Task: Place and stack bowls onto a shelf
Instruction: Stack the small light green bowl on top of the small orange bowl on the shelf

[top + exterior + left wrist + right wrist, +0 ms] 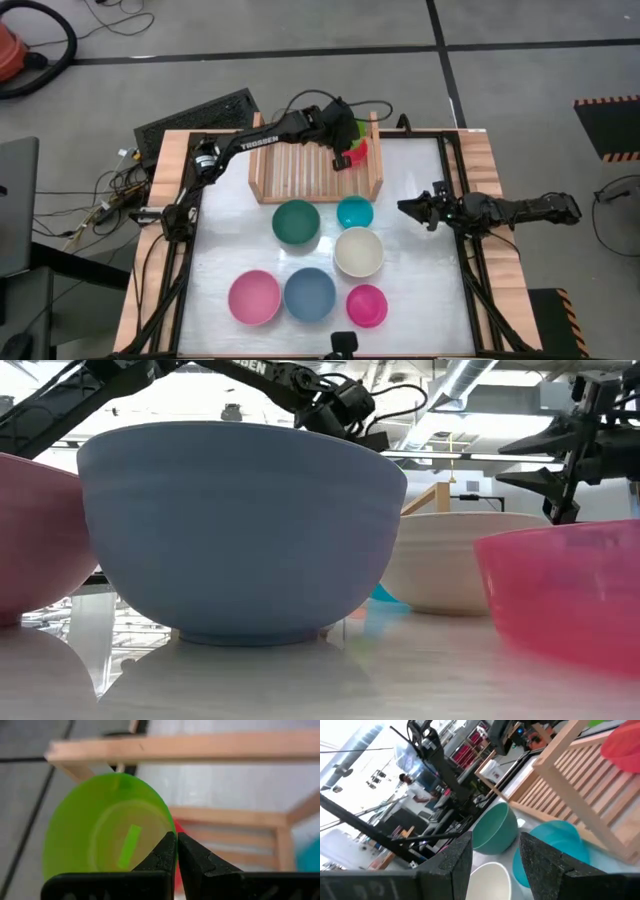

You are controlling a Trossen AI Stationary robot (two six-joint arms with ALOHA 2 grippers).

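My left gripper (343,142) hangs over the right part of the wooden shelf (300,170), shut on a small lime-green bowl (359,128) that is tipped on edge. A red-orange bowl (356,156) lies on the shelf's slats right below it and shows as a sliver (175,826) behind the fingers in the left wrist view. My right gripper (408,207) waits open at the table's right edge, nothing between its fingers (495,855). My left gripper pinches the green bowl's rim (164,836) between its two fingers, which slant down from the table's left side. The bowl is lifted clear and stands on edge, its open inside (127,842) facing the wrist camera.
On the white tabletop in front of the shelf stand a teal bowl (296,222), a small turquoise bowl (354,211), a cream bowl (358,251), a pink bowl (254,297), a blue bowl (310,293) and a magenta bowl (367,305). The shelf's left slats are bare.
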